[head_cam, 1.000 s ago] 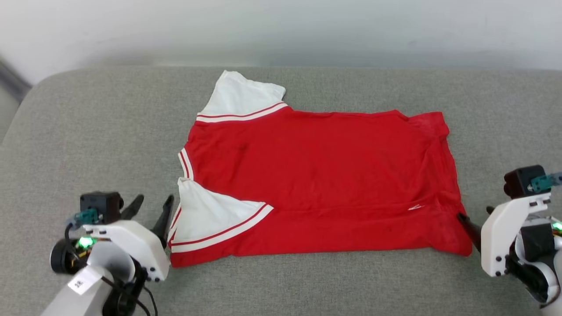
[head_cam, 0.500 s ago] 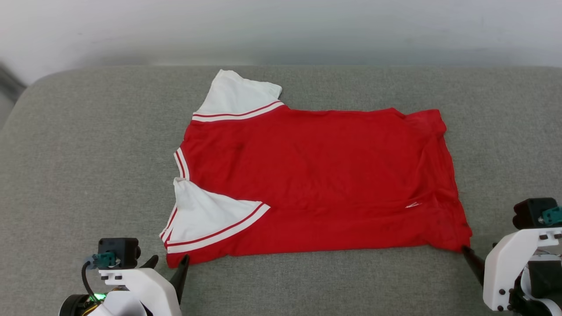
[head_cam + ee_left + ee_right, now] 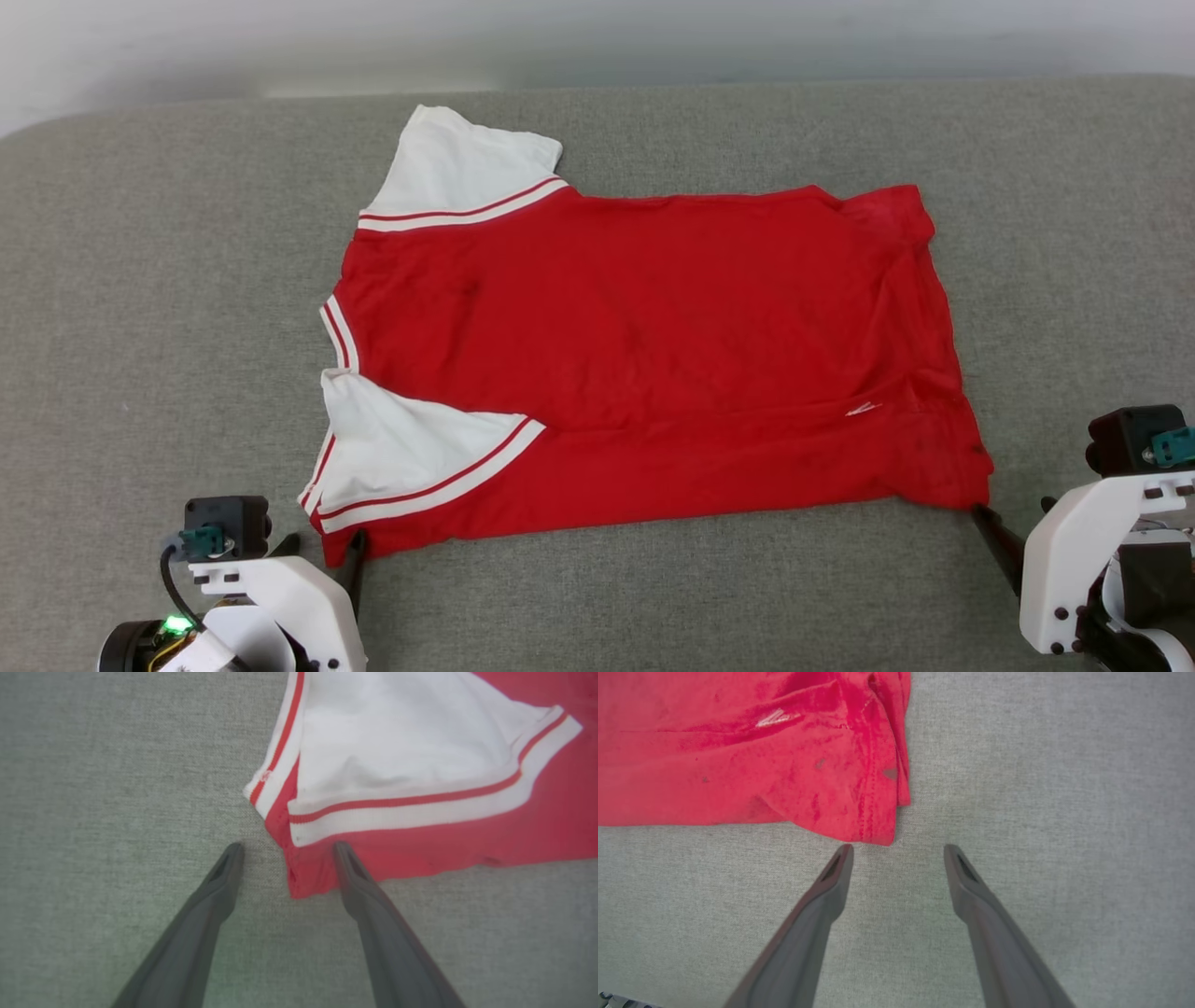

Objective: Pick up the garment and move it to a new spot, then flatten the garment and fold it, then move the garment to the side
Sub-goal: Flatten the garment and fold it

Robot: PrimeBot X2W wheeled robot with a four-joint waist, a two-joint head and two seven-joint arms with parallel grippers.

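Surface: you are working over a grey woven pad [image 3: 140,308]. It is matte, and the fine weave reads clearly in both wrist views. Its far left corner is rounded.
Room: past the pad's far edge you see a pale wall [image 3: 597,37], too blurred to tell more.
Garment: the garment [image 3: 644,355] lies spread flat mid-pad with a plain red face up. The white panels with red-white trim point to the robot's left and the hem to its right. There are soft creases near the right hem.
Left gripper: your left gripper [image 3: 286,845] sits low at the near left corner with its fingers spread wide. The red corner lies between the tips, and one finger overlaps the cloth edge. Nothing is pinched.
Right gripper: your right gripper [image 3: 899,847] is at the near right corner with its fingers spread over bare pad. The tips are just short of the hem corner, and you cannot tell whether the nearer tip touches the cloth.
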